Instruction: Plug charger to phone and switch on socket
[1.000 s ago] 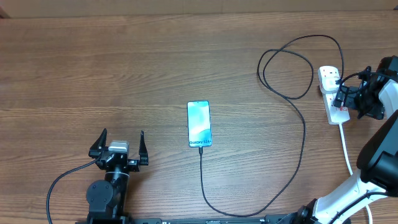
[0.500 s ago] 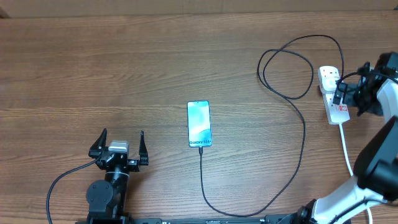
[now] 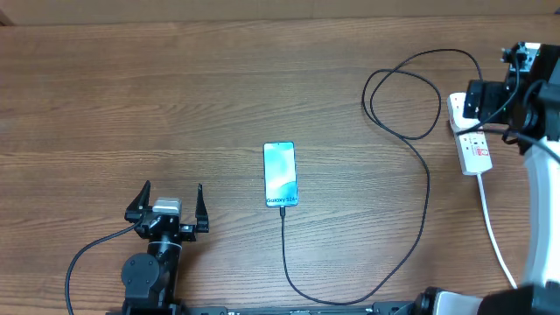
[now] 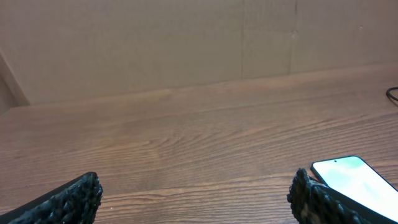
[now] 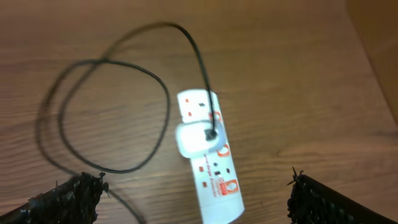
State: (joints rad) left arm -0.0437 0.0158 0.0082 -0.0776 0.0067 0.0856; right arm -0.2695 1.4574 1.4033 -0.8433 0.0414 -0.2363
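The phone [image 3: 280, 175] lies flat mid-table, screen lit, and its corner shows in the left wrist view as phone [image 4: 357, 183]. The black charger cable [image 3: 428, 188] meets the phone's near end, sweeps right, loops and runs to a white plug [image 5: 196, 138] seated in the socket [image 3: 475, 149]. In the right wrist view the socket [image 5: 214, 177] lies below, between the fingers, with red markings. My right gripper [image 3: 486, 103] hovers open above the socket's far end, touching nothing. My left gripper [image 3: 171, 197] rests open, left of the phone.
The socket's white cord [image 3: 492, 223] trails toward the near right edge. The charger cable [image 5: 198, 59] makes a wide loop left of the socket. A plain wall stands behind the table's far edge [image 4: 205, 84].
My right gripper has drawn back and up from the socket's switch area, toward the far right. The left arm, phone and cable have stayed put.
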